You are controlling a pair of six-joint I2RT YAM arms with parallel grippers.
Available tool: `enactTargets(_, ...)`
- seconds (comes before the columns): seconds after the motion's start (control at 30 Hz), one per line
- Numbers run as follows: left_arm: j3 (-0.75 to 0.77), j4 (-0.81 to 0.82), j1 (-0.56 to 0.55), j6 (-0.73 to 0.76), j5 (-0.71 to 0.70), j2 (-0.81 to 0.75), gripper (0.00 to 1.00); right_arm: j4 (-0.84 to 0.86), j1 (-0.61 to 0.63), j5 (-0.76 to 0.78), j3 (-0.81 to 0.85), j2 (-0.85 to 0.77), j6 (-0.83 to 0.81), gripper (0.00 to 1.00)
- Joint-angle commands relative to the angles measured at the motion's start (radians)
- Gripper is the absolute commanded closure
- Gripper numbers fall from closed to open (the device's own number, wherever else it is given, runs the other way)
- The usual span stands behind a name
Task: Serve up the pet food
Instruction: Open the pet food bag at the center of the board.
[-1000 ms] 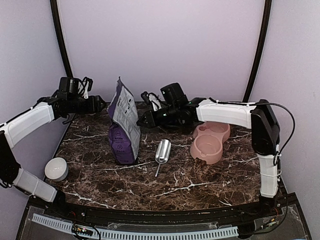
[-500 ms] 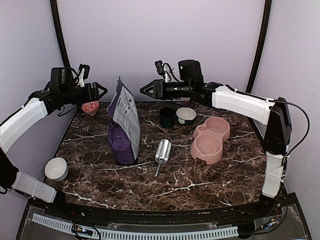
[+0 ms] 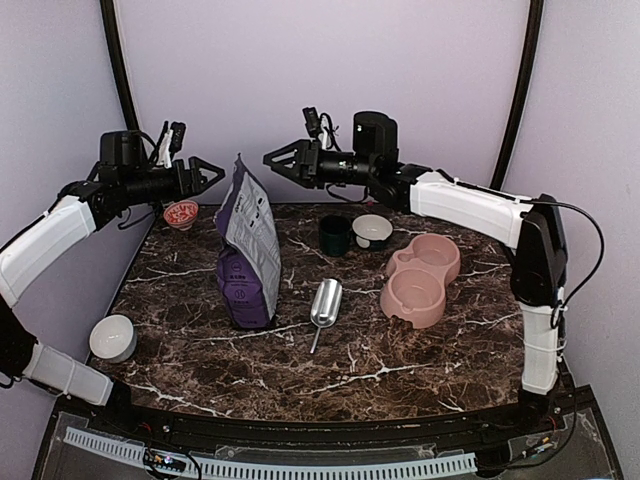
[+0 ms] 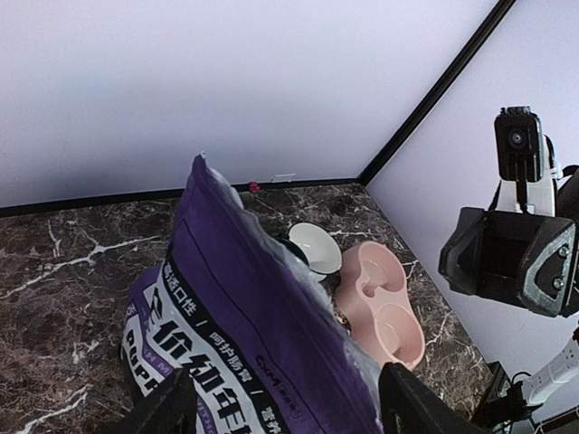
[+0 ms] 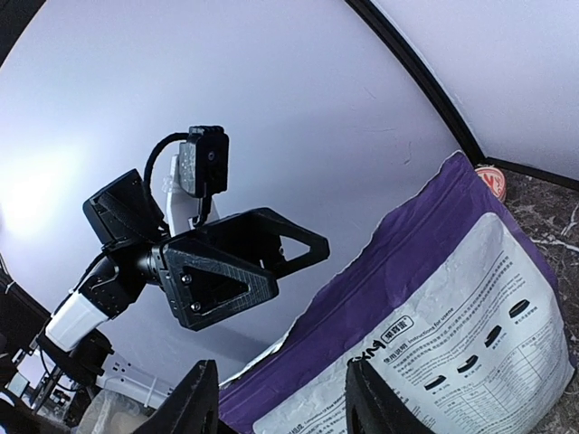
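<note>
no pet food shows anywhere in these views; we judge it sits inside the purple-and-grey bag [image 3: 247, 250], which stands upright on the marble worktop [image 3: 400, 360] at about nine o'clock from its centre. the bag's top edge looks ragged, but we cannot tell whether it is open.

the left hand [image 3: 212, 172] hovers at nine o'clock of the bag's top corner, jaws spread wide and holding nothing. its own camera shows the bag's top edge running between the fingers without touching them. the right hand [image 3: 275, 165] hovers at three o'clock of the same corner, also spread and holding nothing, near the bag but apart from it.

a metal scoop [image 3: 325, 302] lies at four o'clock of the bag, untouched. the pink double bowl [image 3: 420, 280] sits further out at three o'clock, and no food shows in it.

we judge the step in hand is taking hold of the bag's top from both sides. to do it well, each hand should close on the thin upper edge only, level with the other. pushing sideways could topple the tall, narrow bag.
</note>
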Motion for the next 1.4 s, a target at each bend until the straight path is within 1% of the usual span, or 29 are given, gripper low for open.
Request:
enactTargets(0.0,0.006,0.036,-0.018,-0.016,0.068,-0.001,0.29,0.064,0.014,-0.028,0.048,0.021,0.032,0.52)
enactTargets(0.27,0.015,0.016,-0.039,-0.007,0.071,0.031,0.29,0.056,0.026,-0.03,0.084,0.054,0.03,0.47)
enactTargets(0.37,0.014,0.013,-0.043,-0.005,0.065,0.041,0.31,0.054,0.028,-0.03,0.099,0.068,0.03,0.45)
enactTargets(0.47,0.02,0.005,-0.047,-0.001,0.064,0.049,0.4,0.049,0.03,-0.032,0.121,0.086,0.031,0.45)
enactTargets(0.6,0.027,-0.007,-0.049,0.006,0.055,0.051,0.55,0.053,0.029,-0.034,0.14,0.108,0.036,0.45)
enactTargets(0.63,0.027,-0.007,-0.049,0.007,0.056,0.05,0.57,0.054,0.03,-0.035,0.145,0.113,0.038,0.45)
enactTargets(0.67,0.027,-0.008,-0.051,0.007,0.057,0.048,0.57,0.055,0.03,-0.038,0.15,0.118,0.039,0.44)
enactTargets(0.7,0.03,-0.011,-0.051,0.008,0.059,0.046,0.55,0.056,0.031,-0.04,0.155,0.124,0.04,0.44)
enactTargets(0.73,0.032,-0.014,-0.051,0.009,0.058,0.042,0.47,0.055,0.031,-0.04,0.159,0.127,0.04,0.44)
enactTargets(0.8,0.037,-0.021,-0.051,0.011,0.049,0.029,0.36,0.055,0.031,-0.04,0.161,0.134,0.039,0.44)
enactTargets(0.87,0.041,-0.028,-0.05,0.012,0.023,0.008,0.34,0.057,0.031,-0.038,0.16,0.136,0.037,0.44)
enactTargets(0.97,0.039,-0.041,-0.051,0.002,-0.065,-0.023,0.35,0.06,0.031,-0.04,0.16,0.141,0.037,0.44)
enactTargets(1.07,0.035,-0.056,-0.052,-0.003,-0.142,-0.04,0.42,0.064,0.031,-0.039,0.16,0.145,0.037,0.44)
enactTargets(1.17,0.025,-0.048,-0.05,0.001,-0.132,-0.041,0.45,0.066,0.031,-0.036,0.16,0.146,0.034,0.44)
enactTargets(1.37,0.023,-0.034,-0.052,-0.003,-0.078,-0.026,0.45,0.065,0.031,-0.037,0.154,0.147,0.029,0.44)
